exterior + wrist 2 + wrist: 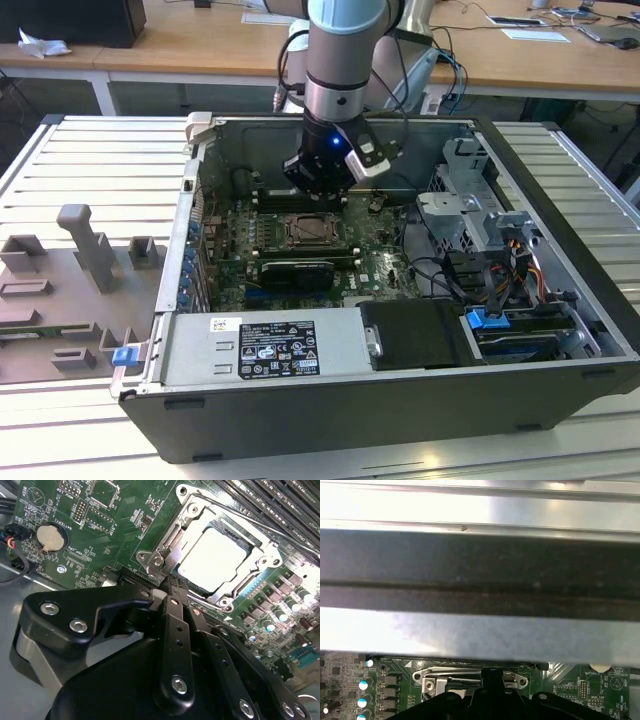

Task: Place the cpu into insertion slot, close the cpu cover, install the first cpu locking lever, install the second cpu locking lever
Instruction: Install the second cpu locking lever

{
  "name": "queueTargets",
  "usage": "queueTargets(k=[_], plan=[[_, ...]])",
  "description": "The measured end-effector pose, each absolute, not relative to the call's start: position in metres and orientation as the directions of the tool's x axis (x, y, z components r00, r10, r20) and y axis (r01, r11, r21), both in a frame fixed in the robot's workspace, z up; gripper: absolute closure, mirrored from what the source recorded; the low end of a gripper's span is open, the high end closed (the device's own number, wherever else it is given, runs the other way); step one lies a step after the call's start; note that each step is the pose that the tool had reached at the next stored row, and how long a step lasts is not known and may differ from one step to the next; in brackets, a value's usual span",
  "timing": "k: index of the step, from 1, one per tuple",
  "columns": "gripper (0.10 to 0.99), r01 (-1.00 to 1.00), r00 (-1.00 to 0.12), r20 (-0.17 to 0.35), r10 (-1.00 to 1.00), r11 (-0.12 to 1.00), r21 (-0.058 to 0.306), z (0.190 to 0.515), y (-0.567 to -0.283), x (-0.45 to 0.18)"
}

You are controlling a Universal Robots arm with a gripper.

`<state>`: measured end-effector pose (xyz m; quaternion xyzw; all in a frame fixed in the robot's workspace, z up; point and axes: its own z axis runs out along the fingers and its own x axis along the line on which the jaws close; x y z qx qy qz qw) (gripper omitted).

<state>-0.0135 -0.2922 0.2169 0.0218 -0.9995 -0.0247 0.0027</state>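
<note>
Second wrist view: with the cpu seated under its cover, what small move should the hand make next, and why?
Probably press down slightly on the locking lever. The cpu already lies under the closed cpu cover, and the shut hand sits at the socket's edge, apparently against that lever.

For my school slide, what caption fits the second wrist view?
The robot's hand hovers at the socket edge, where the cpu sits under the cpu cover.

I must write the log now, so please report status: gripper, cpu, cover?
Gripper shut, tips at the socket edge, holding nothing. Cpu seated in the socket, cpu cover closed over it. Nothing in the way.
</note>
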Motion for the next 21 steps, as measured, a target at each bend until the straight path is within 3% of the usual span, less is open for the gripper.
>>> queueTargets(k=[8,21], plan=[[0.98,-0.043,-0.999,0.004,-0.044,0.998,0.05,0.247,-0.293,-0.013],[0.98,-0.041,-0.999,0.004,-0.041,0.998,0.049,0.247,-0.333,-0.014]])
